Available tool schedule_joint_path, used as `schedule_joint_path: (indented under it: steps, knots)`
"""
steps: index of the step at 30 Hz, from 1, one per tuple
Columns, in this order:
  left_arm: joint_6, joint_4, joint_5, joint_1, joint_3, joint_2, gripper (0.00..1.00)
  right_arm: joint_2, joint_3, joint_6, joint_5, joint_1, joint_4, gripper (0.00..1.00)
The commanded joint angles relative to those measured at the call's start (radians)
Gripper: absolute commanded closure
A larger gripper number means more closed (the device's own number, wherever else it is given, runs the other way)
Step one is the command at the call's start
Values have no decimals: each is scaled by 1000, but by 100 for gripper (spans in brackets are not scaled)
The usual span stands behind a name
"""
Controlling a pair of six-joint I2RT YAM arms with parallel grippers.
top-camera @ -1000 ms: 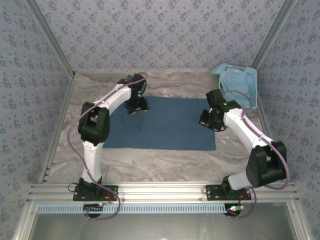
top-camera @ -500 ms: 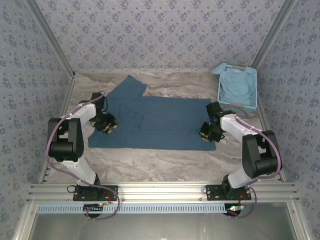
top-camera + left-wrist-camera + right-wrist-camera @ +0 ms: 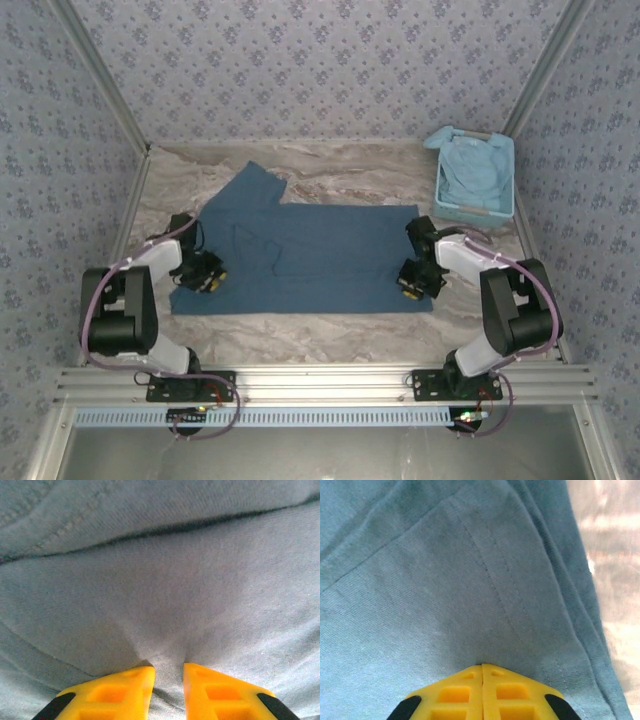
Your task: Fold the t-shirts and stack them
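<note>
The dark teal-blue t-shirt [image 3: 310, 255] lies spread flat on the marble table, one sleeve pointing to the far left. My left gripper [image 3: 210, 277] sits low on its left near edge. In the left wrist view its yellow fingertips [image 3: 168, 667] stand apart over the cloth [image 3: 165, 595]. My right gripper [image 3: 412, 290] rests on the shirt's right near corner. Seen from the right wrist, its fingertips [image 3: 482, 665] are pressed together at the hemmed cloth [image 3: 445, 580]. The paler sky-blue t-shirt [image 3: 478, 170] lies crumpled in the basket.
A pale-blue plastic basket [image 3: 470, 215] stands at the far right corner, close behind the right arm. Bare marble table [image 3: 340, 170] lies beyond the shirt, and a strip of it [image 3: 615, 580] shows right of the hem. Patterned walls close in three sides.
Both arms have drawn back toward the near edge, and the dark shirt has slid nearer with them. The left arm swung from the far side to the shirt's left edge.
</note>
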Motion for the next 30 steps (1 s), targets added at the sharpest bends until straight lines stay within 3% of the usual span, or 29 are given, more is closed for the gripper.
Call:
schedule_joint_path:
  steps: [1,7,16,24,30]
  knots:
    - [-10,-101,-95,42,-101,-33,75,-27,-49,5,28,43,-136,89]
    - [0,-159,-93,91,-168,-141,73,-74,-72,22,34,115,-187,87]
    - [14,-168,-107,105,-201,-158,72,-46,-56,14,-26,187,-199,86]
    - [57,-252,-182,122,-68,-187,66,-103,87,25,58,258,-276,85]
    - [93,-211,-134,119,184,-64,53,-149,260,-76,103,206,-211,62]
